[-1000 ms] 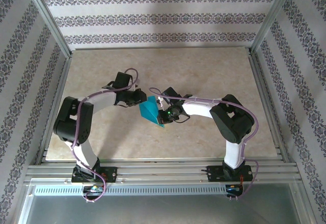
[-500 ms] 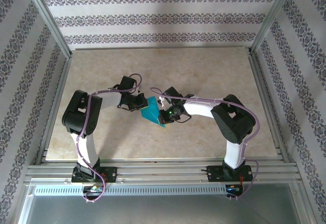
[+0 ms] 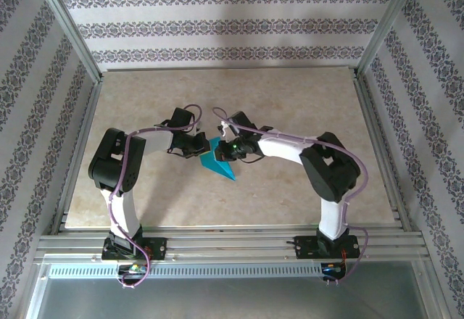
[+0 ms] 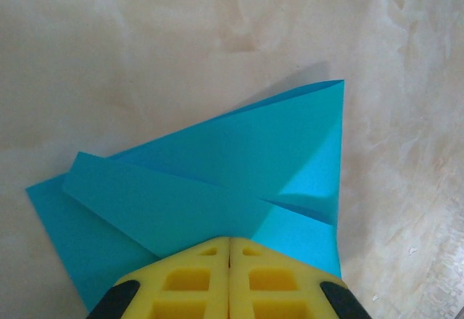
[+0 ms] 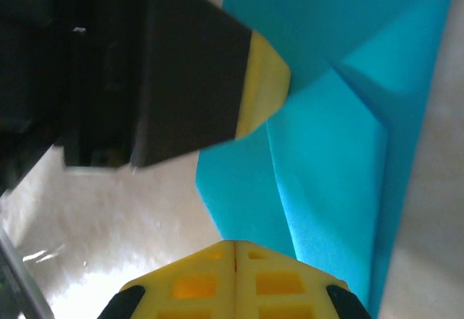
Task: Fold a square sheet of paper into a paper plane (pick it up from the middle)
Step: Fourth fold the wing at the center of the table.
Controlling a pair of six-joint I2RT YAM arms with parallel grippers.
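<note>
While half-folded, teal sheet of paper (image 3: 216,161) at table centre, betw. both grippers; L gripper (image 4: 230,250) shut, tips on its near edge; R gripper (image 5: 235,250) shut at opposite edge; risk: slipping or skewed crease if tugged unevenly; smooth beige marble-look table (image 3: 290,101); patterned walls (image 3: 232,25), alu. frame (image 3: 65,25).
</note>
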